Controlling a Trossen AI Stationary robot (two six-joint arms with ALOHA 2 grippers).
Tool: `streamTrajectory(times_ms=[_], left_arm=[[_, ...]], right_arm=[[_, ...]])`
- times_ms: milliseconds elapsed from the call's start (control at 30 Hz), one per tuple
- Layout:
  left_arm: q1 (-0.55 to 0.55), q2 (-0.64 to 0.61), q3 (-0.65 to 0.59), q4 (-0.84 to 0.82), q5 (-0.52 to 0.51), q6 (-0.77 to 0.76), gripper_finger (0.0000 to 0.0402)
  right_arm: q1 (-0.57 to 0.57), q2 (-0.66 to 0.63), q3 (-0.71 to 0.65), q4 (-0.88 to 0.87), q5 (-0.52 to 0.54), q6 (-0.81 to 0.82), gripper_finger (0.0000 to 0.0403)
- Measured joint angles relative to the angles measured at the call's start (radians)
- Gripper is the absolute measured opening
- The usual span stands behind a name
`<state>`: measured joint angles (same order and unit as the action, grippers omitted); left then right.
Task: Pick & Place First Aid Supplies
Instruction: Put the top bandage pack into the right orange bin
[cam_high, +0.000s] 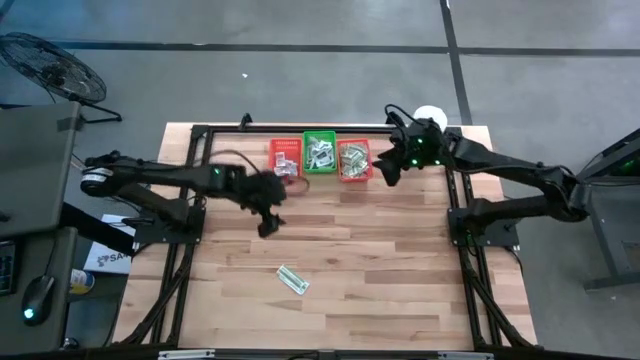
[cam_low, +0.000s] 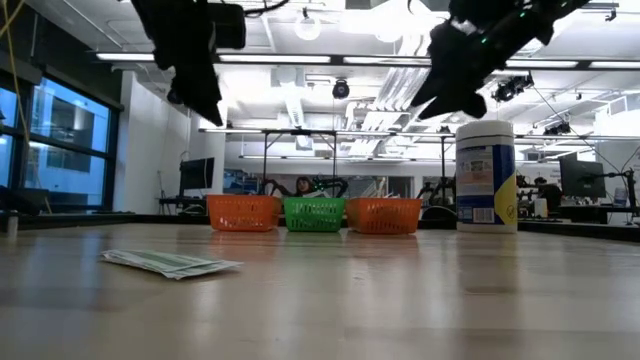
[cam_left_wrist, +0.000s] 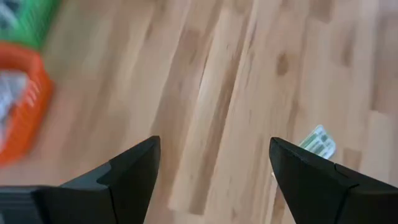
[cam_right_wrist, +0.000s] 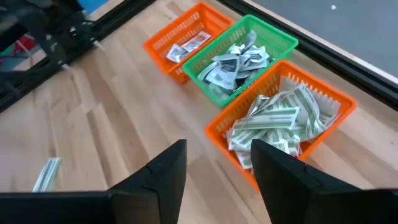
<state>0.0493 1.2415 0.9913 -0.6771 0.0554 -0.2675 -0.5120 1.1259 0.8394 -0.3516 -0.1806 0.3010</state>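
Green-and-white strip packets (cam_high: 292, 279) lie flat on the wooden table near its middle front, also seen in the low view (cam_low: 172, 263). My left gripper (cam_high: 266, 226) hangs open above the table, just behind them and slightly to the left; one strip (cam_left_wrist: 317, 142) shows past its finger. My right gripper (cam_high: 388, 175) is open and holds nothing, in the air just right of the baskets. The right orange basket (cam_right_wrist: 283, 118) holds a heap of green-and-white strips. White squarish packets fill the green basket (cam_right_wrist: 239, 59), and a few lie in the left orange basket (cam_right_wrist: 183, 43).
The three baskets (cam_high: 320, 155) stand in a row at the table's far middle. A big white tub with a blue label (cam_low: 485, 175) stands at the far right corner (cam_high: 430, 118). Black frame rails (cam_high: 190, 190) run along both sides. Bare wood lies between baskets and strips.
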Motion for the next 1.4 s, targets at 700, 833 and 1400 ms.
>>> streamTrajectory(times_ms=[700, 833, 1400], left_arm=[[-0.451, 0.376, 0.000, 0.149, -0.120, 0.146, 0.0296], [-0.448, 0.424, 0.000, 0.162, -0.140, 0.168, 0.0296], [-0.449, 0.497, -0.015, 0.217, -0.068, 0.347, 0.0287]], right_arm=[[0.269, -0.100, -0.001, -0.080, 0.018, -0.035, 0.0172], [0.311, -0.100, -0.001, -0.078, 0.046, -0.029, 0.0172], [0.378, -0.099, -0.001, -0.069, 0.105, 0.012, 0.0172]])
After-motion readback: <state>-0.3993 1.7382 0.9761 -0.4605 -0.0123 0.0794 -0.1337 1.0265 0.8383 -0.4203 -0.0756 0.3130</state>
